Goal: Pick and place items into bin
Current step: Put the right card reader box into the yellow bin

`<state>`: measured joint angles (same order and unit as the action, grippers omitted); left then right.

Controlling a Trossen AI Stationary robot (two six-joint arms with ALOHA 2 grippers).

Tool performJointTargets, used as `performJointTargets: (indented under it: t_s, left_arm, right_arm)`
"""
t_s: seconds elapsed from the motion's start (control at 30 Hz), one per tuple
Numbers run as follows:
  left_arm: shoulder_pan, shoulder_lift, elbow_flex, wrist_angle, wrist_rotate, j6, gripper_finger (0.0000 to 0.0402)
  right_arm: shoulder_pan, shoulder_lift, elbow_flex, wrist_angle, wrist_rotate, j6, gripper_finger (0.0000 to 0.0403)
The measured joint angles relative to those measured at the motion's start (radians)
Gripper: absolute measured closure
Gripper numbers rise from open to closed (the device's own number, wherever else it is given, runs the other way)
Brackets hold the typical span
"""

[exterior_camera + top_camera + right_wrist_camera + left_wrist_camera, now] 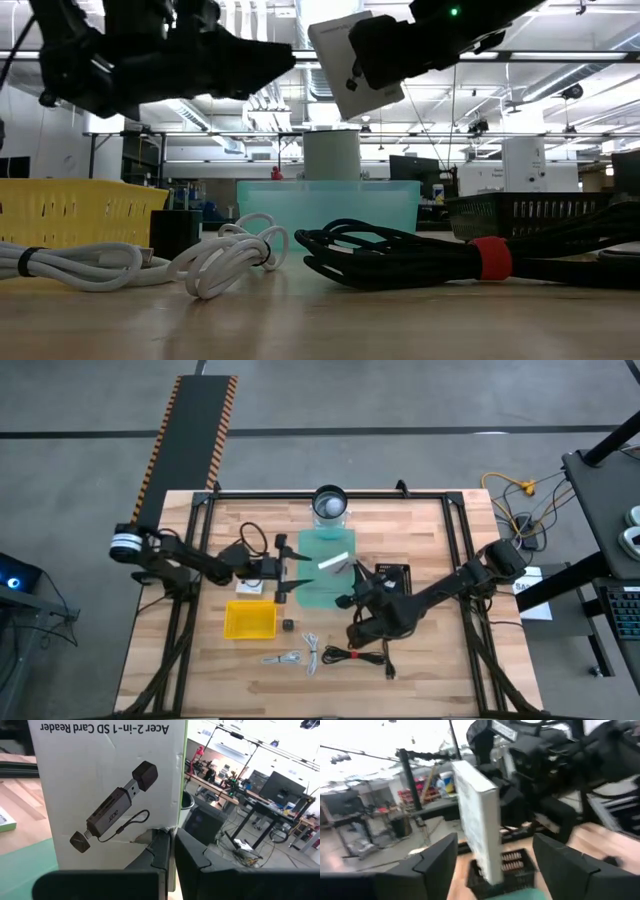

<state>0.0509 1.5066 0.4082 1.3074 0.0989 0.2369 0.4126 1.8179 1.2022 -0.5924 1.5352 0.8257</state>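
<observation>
A white box printed "Acer 2-in-1 SD Card Reader" (105,795) is held in the air by my right gripper (172,837), above the teal bin (318,592). My left gripper (298,572) hovers open at the bin's left edge, and its fingers point at the box (477,820) without touching it. On the table near the front lie a coiled black cable with a red tie (420,255), white cables (215,260) and a tiny black cube (288,624). A white card (248,588) lies behind the yellow basket. My right gripper is shut on the white box, pinching a thin edge of it (172,822) between its two fingers. The fingers come from the table's right side, held level. The box (350,65) is lifted clear and hangs tilted above the teal bin.
A yellow basket (250,620) stands left of the front centre, and a black mesh basket (395,574) stands right of the teal bin. A white cylinder (330,503) stands at the far edge. Bare wood shows at the front corners.
</observation>
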Motion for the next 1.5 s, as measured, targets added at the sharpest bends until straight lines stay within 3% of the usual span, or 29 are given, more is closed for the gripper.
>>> performJointTargets:
  t_s: [0.27,0.9,1.17,1.5]
  left_arm:
    - [0.000,0.090,0.103,-0.002,-0.005,0.008,0.0098]
    - [0.000,0.113,0.190,-0.026,-0.005,0.018,0.0101]
    - [0.001,0.113,0.197,-0.039,-0.005,0.113,0.0187]
    - [0.002,0.113,0.197,-0.044,-0.006,0.119,0.0367]
  right_arm:
    - [-0.002,0.000,0.000,0.002,0.000,0.000,0.0394]
    - [-0.001,0.000,0.000,0.006,0.000,-0.018,0.0394]
    - [0.000,0.000,0.000,0.006,0.000,-0.018,0.0394]
    - [0.000,0.000,0.002,0.005,-0.026,-0.018,0.0394]
